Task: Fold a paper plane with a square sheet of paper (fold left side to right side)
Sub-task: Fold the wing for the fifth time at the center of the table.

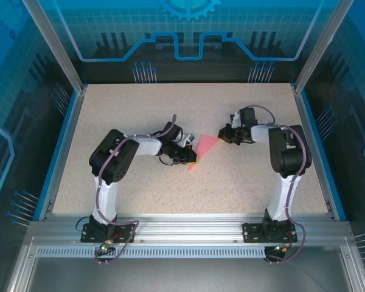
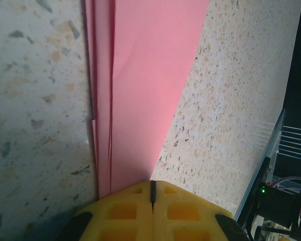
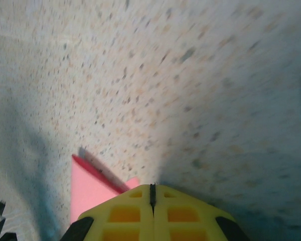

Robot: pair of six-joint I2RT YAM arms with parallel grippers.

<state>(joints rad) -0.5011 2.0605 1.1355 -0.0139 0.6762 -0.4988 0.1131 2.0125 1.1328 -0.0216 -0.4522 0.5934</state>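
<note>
Thin, matt salmon-pink paper of the paper plane [image 2: 140, 90], smooth, with crisp layered creases, right ahead of the left gripper [image 2: 152, 183]. Moulded yellow plastic fingers [image 2: 125, 211], matt, waffle-recessed. Beneath that gripper, speckled stone-look table [image 2: 35, 100], matt and slightly grainy. Far behind it, brushed aluminium rail [image 1: 188, 230], dull sheen.
</note>
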